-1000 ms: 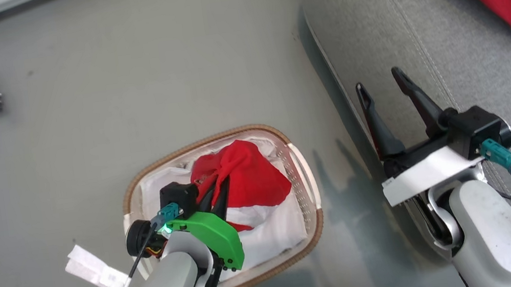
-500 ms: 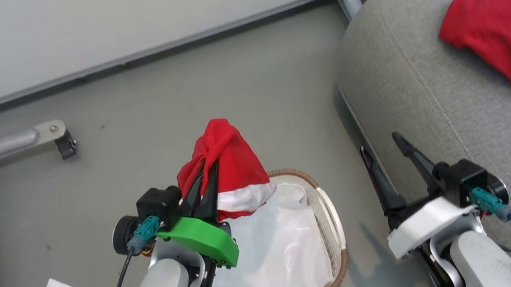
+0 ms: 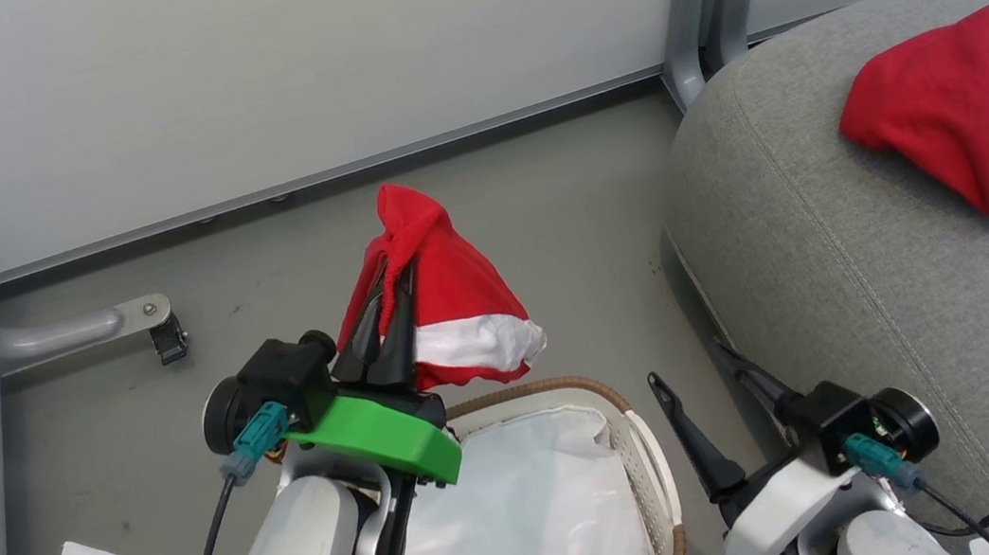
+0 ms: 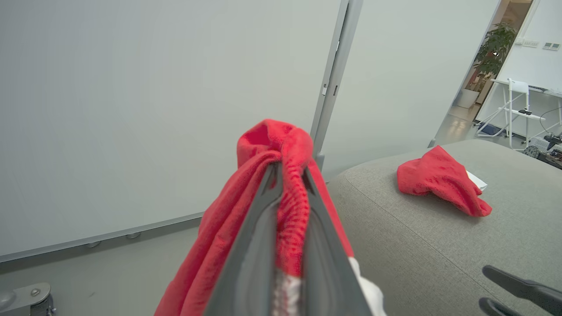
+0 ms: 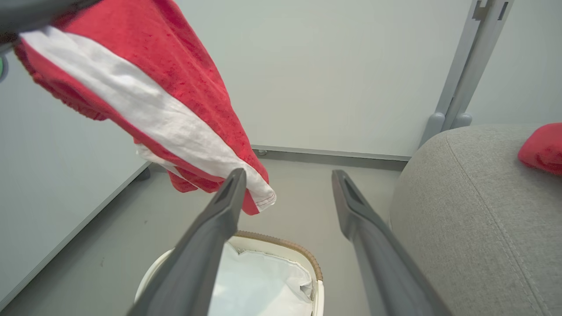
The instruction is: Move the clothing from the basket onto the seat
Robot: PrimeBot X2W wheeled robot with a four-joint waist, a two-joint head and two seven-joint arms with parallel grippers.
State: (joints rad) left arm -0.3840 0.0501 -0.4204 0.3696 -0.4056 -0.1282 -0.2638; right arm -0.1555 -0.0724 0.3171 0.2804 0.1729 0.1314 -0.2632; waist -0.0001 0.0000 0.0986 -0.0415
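Jaws clamped on a red garment point(image 3: 461, 311), the left gripper point(image 3: 387, 303) holds it above the basket point(image 3: 646, 449), seemingly high enough to clear the seat point(image 3: 840, 289), where a second garment point(image 3: 951, 112) lies. The right gripper point(image 3: 690, 366) moves in toward the held garment, jaws apart.

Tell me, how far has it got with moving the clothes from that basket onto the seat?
Done: one red garment lies on the grey seat. In hand: the left gripper is shut on the second red garment, which hangs above the basket; the visible inside is white liner. Left: carry it to the seat and release. The right gripper is open, holding nothing.
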